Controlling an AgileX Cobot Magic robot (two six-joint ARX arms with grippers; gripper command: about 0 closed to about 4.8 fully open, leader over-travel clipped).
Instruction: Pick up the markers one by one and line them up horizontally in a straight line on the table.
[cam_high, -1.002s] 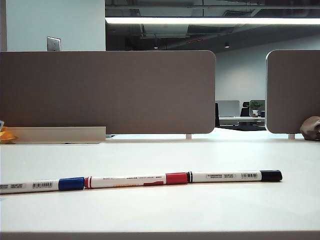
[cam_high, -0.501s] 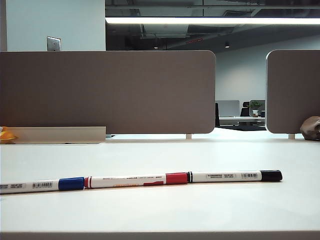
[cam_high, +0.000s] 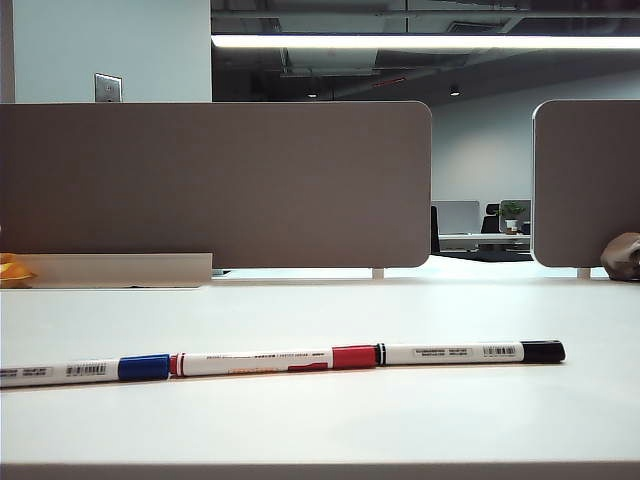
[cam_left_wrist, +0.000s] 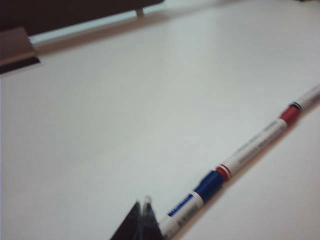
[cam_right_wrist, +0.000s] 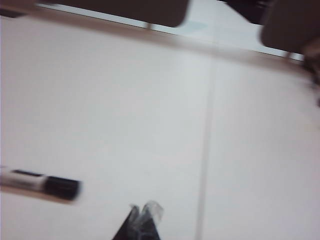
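Three markers lie end to end in one near-straight row on the table (cam_high: 330, 420), close to its near edge: blue marker (cam_high: 85, 370) running off toward the left edge, red marker (cam_high: 272, 359) in the middle, black marker (cam_high: 470, 351) toward the right. Each end touches, or all but touches, its neighbour. No arm appears in the exterior view.

The left gripper (cam_left_wrist: 142, 207), jaws closed and empty, hovers just beside the blue marker's barrel. The right gripper (cam_right_wrist: 145, 212), likewise closed on nothing, hangs over bare table near the black cap.

Judged from the layout, the lining-up looks finished and the step in hand is withdrawal. Done well, both arms would lift clear without brushing the row; the left tip, so near the blue barrel, is the likelier to nudge it.

The markers are slim round cylinders with smooth white barrels, fine printed text and glossy coloured caps. On this hard, smooth, matte white top they would probably roll readily. The right wrist view is blurred.
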